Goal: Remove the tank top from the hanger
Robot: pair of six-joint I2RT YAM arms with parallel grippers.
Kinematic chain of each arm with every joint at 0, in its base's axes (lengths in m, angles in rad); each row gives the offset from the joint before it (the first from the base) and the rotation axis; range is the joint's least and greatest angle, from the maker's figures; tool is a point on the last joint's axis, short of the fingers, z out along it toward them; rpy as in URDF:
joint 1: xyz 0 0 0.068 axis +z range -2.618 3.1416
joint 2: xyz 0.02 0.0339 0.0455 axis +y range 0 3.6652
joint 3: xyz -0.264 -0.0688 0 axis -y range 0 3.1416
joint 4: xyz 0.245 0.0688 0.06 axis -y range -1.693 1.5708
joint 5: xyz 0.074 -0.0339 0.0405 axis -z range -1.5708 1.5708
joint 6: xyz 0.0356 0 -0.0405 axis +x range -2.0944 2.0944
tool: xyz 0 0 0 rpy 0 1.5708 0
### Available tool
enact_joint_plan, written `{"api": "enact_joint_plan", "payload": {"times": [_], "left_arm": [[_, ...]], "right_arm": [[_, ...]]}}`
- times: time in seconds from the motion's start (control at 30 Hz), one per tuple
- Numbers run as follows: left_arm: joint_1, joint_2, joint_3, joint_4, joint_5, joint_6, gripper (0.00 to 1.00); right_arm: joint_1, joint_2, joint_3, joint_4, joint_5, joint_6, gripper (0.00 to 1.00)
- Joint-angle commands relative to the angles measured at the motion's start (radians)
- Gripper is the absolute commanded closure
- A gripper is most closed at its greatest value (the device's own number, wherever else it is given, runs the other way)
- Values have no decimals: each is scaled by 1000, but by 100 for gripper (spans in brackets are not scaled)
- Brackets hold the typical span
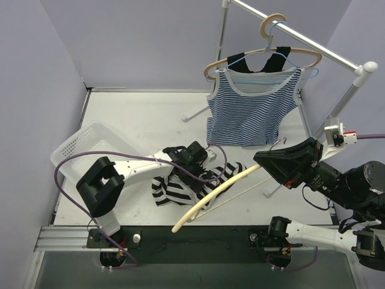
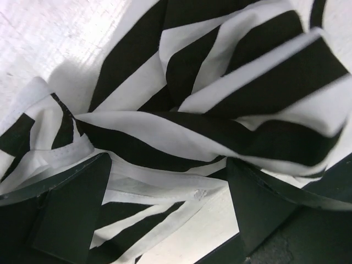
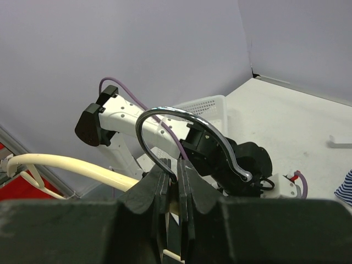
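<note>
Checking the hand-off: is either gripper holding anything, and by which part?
The right gripper holds the wooden hanger at the base of its metal hook; left gripper is open, holding nothing.

tank top: black-white stripes, crumpled | hanger: cream, bare, tilted

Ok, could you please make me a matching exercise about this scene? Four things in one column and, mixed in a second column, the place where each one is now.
Things
1. black-and-white tank top
2. blue-striped tank top
3. wooden hanger that is off the rack
4. white basket

Places
A. hangs from the rack
B. gripped at its metal hook by the shut right gripper
C. lies crumpled on the table below the open left gripper
D. stands at the left edge of the table

Pairs: 1-C, 2-A, 3-B, 4-D
</note>
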Motion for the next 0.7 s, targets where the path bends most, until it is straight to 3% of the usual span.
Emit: {"api": "enact_joint_plan", "payload": {"times": [0.0,0.1,0.2,0.23,0.3,0.33,0.5,0.67], "left_arm": [[-14,47,10,35,28,-7,3],[-14,98,5,44,-23,-39,4],[-13,136,19,27,-72,-53,19],[-13,135,19,28,-69,-58,44],[-13,122,19,25,-71,-78,76],[-11,104,24,21,-78,-84,99],[-1,-15,108,-68,-250,-113,100],[77,-167,261,-146,-321,-112,100]], "right_arm": [[-3,-3,18,84,22,7,100],[-5,3,10,90,36,11,100],[-3,15,11,93,39,16,100],[-5,15,11,92,38,19,100],[-5,16,10,93,36,28,100],[-5,14,5,92,36,30,100],[-5,15,-13,118,7,56,100],[-5,60,-13,112,-59,68,100]]}}
